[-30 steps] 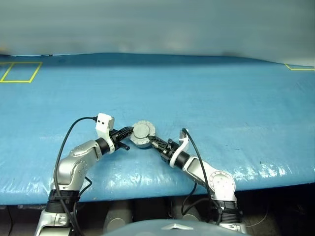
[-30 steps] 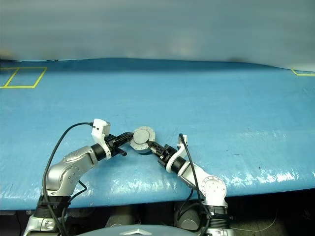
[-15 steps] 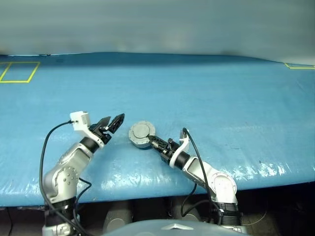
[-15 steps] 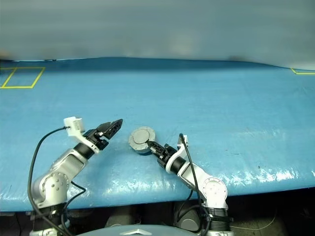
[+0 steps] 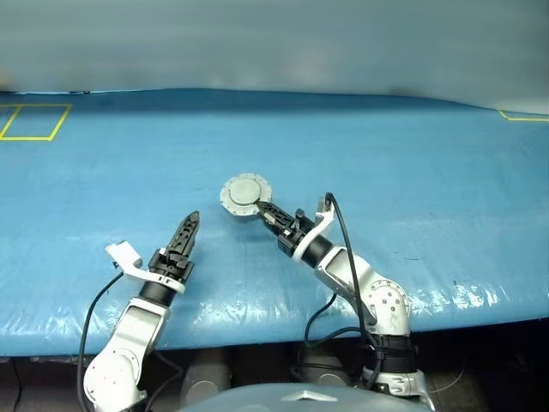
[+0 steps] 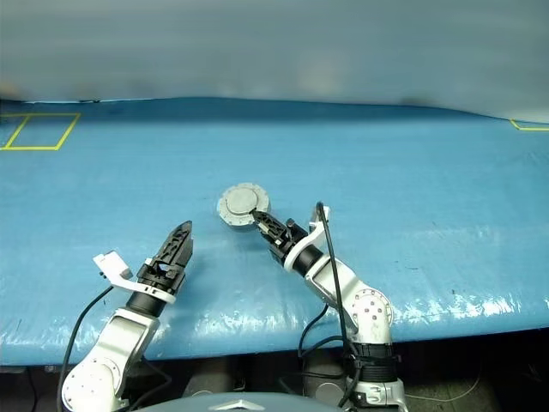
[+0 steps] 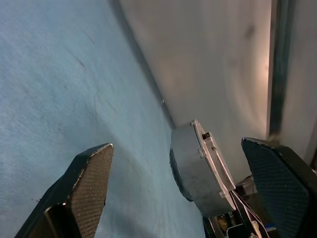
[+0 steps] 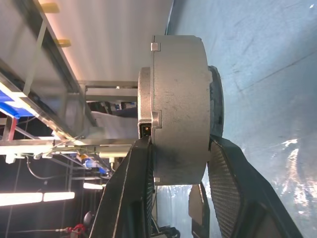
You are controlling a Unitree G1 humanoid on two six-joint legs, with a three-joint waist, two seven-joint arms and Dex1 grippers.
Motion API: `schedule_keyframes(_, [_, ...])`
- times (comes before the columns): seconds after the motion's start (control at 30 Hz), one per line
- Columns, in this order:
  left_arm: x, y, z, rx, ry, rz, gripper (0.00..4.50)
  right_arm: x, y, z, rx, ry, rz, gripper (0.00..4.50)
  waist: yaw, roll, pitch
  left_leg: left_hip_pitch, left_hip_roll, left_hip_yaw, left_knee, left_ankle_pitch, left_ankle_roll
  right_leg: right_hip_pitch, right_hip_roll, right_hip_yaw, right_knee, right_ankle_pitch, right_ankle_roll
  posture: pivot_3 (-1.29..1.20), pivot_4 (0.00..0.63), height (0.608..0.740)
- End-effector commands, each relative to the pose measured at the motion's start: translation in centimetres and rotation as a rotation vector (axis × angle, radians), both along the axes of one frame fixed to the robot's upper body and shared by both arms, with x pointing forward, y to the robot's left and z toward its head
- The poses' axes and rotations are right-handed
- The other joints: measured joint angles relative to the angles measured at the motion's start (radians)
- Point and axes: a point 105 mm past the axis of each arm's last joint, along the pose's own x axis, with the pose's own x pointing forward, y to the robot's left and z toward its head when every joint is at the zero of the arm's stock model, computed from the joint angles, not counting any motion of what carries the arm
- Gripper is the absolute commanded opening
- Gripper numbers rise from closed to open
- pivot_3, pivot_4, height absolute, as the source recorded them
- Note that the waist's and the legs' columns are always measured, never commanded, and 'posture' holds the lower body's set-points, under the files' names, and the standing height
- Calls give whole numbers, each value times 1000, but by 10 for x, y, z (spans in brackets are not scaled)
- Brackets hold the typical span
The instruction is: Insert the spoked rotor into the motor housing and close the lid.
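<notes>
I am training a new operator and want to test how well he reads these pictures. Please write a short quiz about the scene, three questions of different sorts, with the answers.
1. True or false: the lid of the motor housing is shut.
2. Which gripper holds the motor housing? A) the left gripper B) the right gripper C) both
3. Fill in the word: the left gripper's fingers stand ____, with nothing between them.

Key
1. True. The plain grey outer face shows on top, and no copper windings are visible.
2. B. Its fingers clamp the housing from both sides; the left gripper is apart from it, over the blue table cover.
3. open
</notes>
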Motion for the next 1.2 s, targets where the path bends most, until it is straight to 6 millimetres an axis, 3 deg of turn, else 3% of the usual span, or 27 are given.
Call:
schedule_keyframes(0.03, [0,-22,12,-223,-43,-18,4500,-8,19,44,136,-117,68,1196,0,0,0,0,0,0,0,0,0,0,0,0,0,0,0,0,150,740])
schedule_keyframes(0.37, [15,-36,15,-351,-28,-81,4500,-31,35,48,153,-114,162,1196,0,0,0,0,0,-1,1,0,0,0,1,0,1,0,0,0,150,740])
schedule_keyframes(0.77, [20,-44,27,-401,-58,-112,4500,-36,34,29,87,-72,186,1196,0,0,0,0,0,-1,4,0,0,1,1,0,1,1,1,0,150,740])
schedule_keyframes(0.87, [18,-42,25,-399,-47,-110,3937,-33,32,25,77,-67,170,1196,0,0,0,0,-1,-1,4,0,0,1,1,0,1,1,1,0,150,740])
schedule_keyframes(1.03, [15,-41,23,-390,-24,-106,2418,-26,26,19,21,-92,125,1196,0,0,0,0,0,-1,4,0,0,1,2,0,1,1,1,0,150,740])
schedule_keyframes(1.17, [16,-40,23,-378,-15,-99,2433,-24,20,15,-189,-276,127,1196,2,0,0,0,-1,-1,5,0,0,1,2,0,1,1,1,0,150,740])
schedule_keyframes(1.2, [18,-39,22,-367,-7,-91,2433,-26,20,13,-324,-389,140,1546,3,0,0,-1,-1,-1,6,0,0,1,2,0,1,1,1,0,150,740])
